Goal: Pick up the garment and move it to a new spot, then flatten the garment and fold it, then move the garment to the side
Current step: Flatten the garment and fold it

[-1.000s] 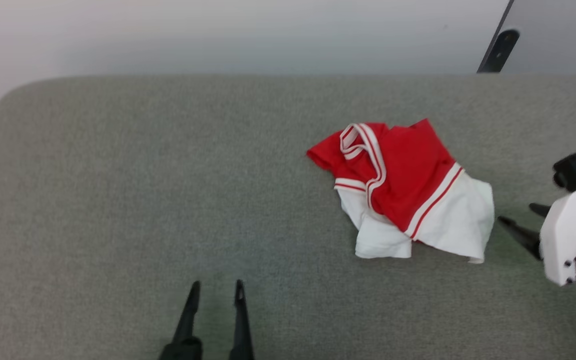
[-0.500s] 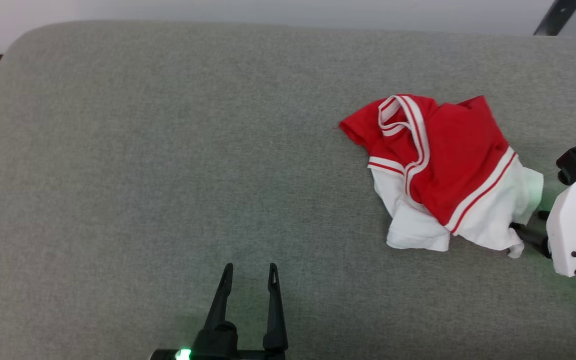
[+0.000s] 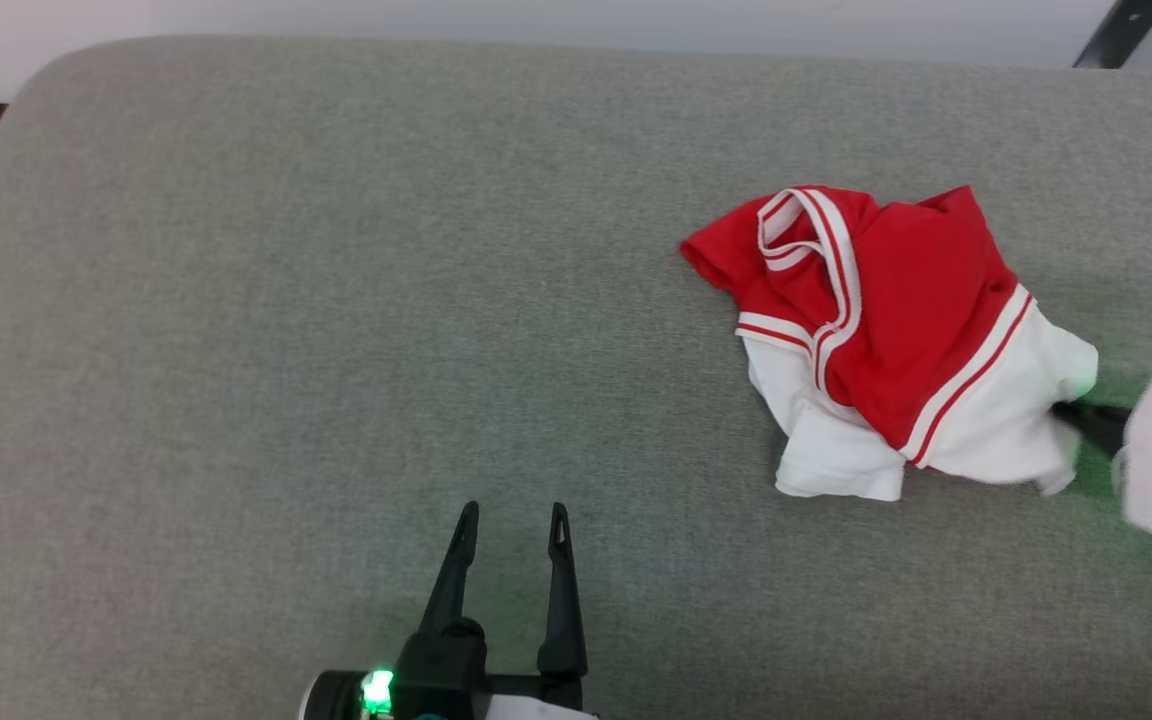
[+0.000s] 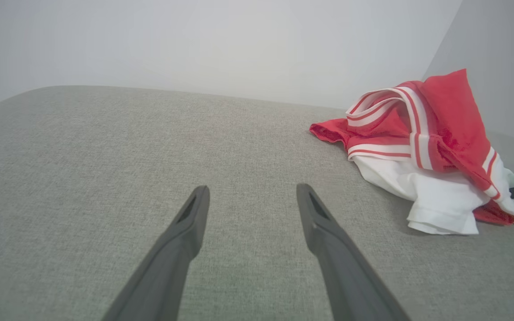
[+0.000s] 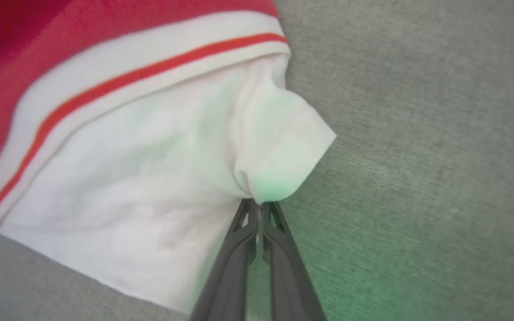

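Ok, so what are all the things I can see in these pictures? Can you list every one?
garment: one, red with white parts and red-and-white striped trim, crumpled on the right part of the grey surface
grey fabric surface: one, grey, under everything
wall: one, pale, behind the surface
dark bar: one, black, slanted in the top right corner of the head view
left gripper: one, dark fingers, open, over bare surface at the bottom, apart from the garment
right gripper: one, dark fingers on a white arm, shut on the garment's white edge at the right
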### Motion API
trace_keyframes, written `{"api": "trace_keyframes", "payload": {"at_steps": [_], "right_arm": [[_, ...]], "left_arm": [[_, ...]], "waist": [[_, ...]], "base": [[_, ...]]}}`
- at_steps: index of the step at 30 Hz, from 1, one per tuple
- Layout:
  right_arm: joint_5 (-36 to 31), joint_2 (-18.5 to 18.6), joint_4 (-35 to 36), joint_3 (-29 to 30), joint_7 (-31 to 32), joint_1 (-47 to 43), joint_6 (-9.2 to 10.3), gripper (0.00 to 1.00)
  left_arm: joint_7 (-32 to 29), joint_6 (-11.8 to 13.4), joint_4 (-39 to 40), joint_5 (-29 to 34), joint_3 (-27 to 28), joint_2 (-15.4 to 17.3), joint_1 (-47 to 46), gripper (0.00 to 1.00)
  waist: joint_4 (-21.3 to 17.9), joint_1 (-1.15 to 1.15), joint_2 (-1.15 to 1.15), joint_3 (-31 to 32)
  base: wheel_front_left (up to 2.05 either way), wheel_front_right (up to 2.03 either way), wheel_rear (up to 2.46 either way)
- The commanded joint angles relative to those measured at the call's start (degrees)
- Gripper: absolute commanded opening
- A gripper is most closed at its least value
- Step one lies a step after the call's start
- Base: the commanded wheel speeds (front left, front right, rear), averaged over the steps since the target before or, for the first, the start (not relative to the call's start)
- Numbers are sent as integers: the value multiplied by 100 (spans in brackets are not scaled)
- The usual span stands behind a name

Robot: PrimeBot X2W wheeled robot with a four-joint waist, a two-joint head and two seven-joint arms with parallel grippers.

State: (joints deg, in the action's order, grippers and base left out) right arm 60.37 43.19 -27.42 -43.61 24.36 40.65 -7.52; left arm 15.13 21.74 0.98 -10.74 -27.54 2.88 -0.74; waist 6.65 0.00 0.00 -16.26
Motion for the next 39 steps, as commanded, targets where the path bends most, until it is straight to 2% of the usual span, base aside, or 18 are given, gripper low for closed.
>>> {"api": "trace_keyframes", "payload": {"at_steps": [1, 11, 18, 21, 32, 33, 34, 35, 39], "right_arm": [[99, 122, -70, 64, -109, 109, 6, 0], [542, 1009, -394, 197, -658, 361, 6, 0], [804, 1554, -878, 471, -1349, 450, 6, 0], [939, 1536, -1203, 556, -1509, 451, 6, 0], [772, 1082, -1888, 129, -1763, 437, 6, 0], [784, 1067, -1948, 131, -1853, 485, 6, 21], [792, 1049, -2001, 133, -1948, 518, 6, 49], [768, 1024, -2034, 116, -2027, 552, 6, 100], [785, 961, -2015, 73, -2383, 597, 6, 100]], "left_arm": [[3, -22, -25, 17, 5, 1, -74, 100], [3, 86, -36, 104, -113, 1, -242, 100], [3, 173, -44, 134, -199, 1, -324, 100], [3, 197, -59, 150, -228, 1, -344, 100], [3, 226, -267, 54, -411, 2, -570, 100], [3, 221, -303, 37, -426, 1, -604, 100], [3, 216, -330, 26, -439, 1, -642, 100], [3, 206, -362, 14, -442, 1, -672, 100], [3, 73, -451, -67, -373, 2, -785, 100]], "waist": [[-75, 0, 0, 7], [-230, 0, 0, -214], [-196, 0, 0, -348], [-185, 0, 0, -390], [-96, 0, 0, -472], [-94, 0, 0, -471], [-95, 0, 0, -465], [-102, 0, 0, -450], [-164, 0, 0, -314]], "base": [[0, 0, 0], [0, 0, 0], [0, 0, 0], [0, 0, 0], [0, 0, 0], [0, 0, 0], [0, 0, 0], [0, 0, 0], [0, 0, 0]]}}
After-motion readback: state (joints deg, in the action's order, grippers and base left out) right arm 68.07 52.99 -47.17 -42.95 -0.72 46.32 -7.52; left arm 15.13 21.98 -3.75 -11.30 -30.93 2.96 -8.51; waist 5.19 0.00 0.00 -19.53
